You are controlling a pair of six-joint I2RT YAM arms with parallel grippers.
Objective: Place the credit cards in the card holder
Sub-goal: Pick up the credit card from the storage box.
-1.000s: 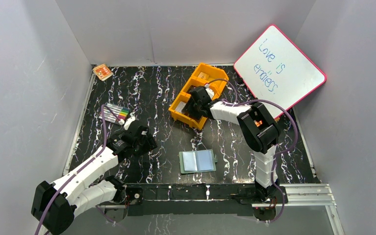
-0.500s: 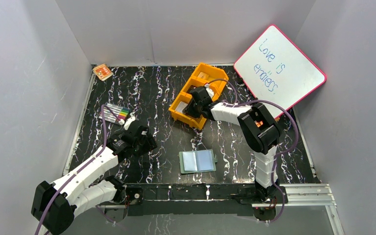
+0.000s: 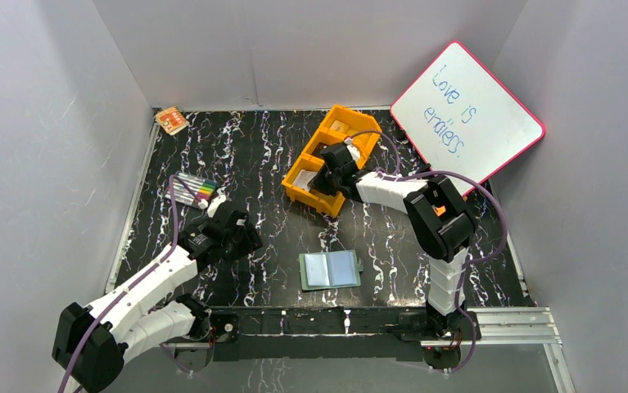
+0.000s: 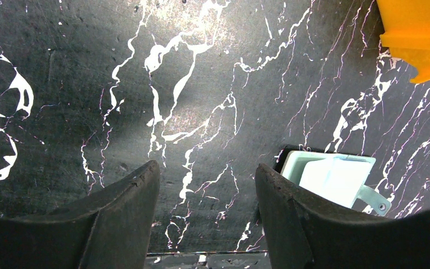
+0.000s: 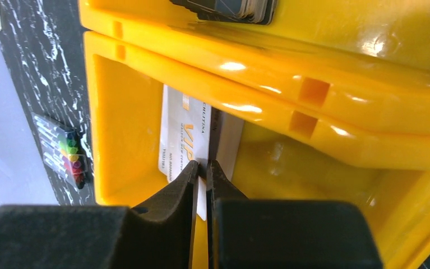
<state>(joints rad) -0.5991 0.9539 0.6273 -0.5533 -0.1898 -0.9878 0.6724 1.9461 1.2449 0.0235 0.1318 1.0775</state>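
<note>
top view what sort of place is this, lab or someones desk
Probably a robot test cell: plain grey walls box in a black marbled table, a left arm and right arm are bolted at its near edge, and an orange tray and whiteboard sit as props.

A silver-grey credit card [image 5: 181, 137] with gold "VIP" lettering is pinched by its near edge between the closed fingertips of the right gripper [image 5: 202, 168]. A stack of dark cards [image 5: 223, 8] lies farther ahead of those fingertips. The card holder [image 4: 336, 178], grey-green with pale blue pockets, lies opened flat just right of the spread left gripper [image 4: 207, 179].
</note>
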